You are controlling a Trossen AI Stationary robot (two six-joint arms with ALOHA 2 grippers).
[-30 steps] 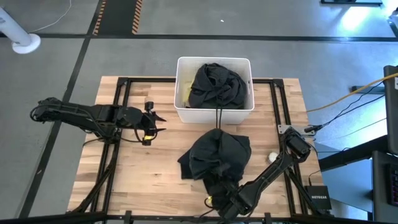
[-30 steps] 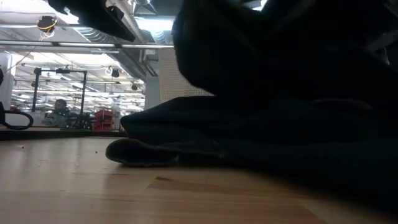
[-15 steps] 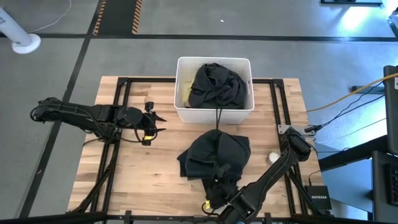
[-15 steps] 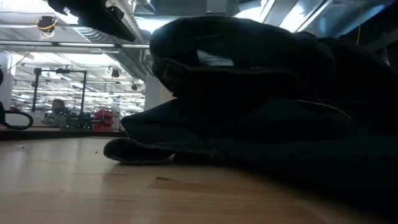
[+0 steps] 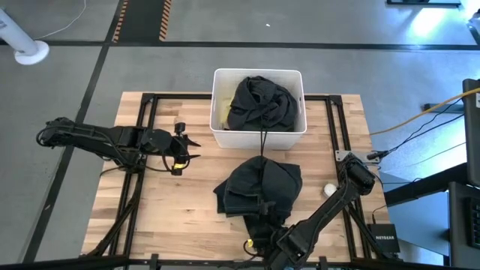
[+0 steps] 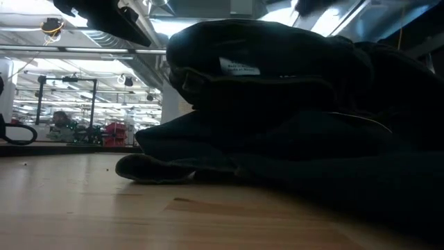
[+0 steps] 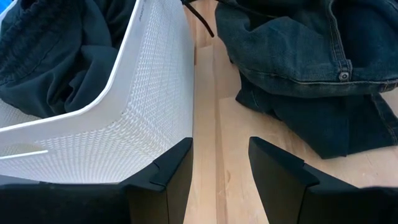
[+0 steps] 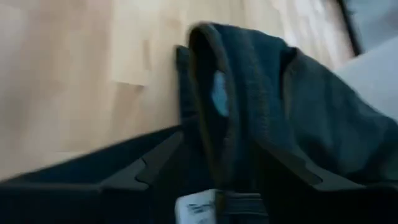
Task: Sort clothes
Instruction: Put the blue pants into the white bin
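Since a second ago the right pincer has drawn back off the dark clothes pile, now open at its near edge. Another dark garment fills the white bin. Left pincer hovers open over the surface.

Dark garment pile blocks table centre, just short of the white bin at the back edge — only a narrow wood strip between them. Bare wood left of the pile is passable; small white ball sits right of it.
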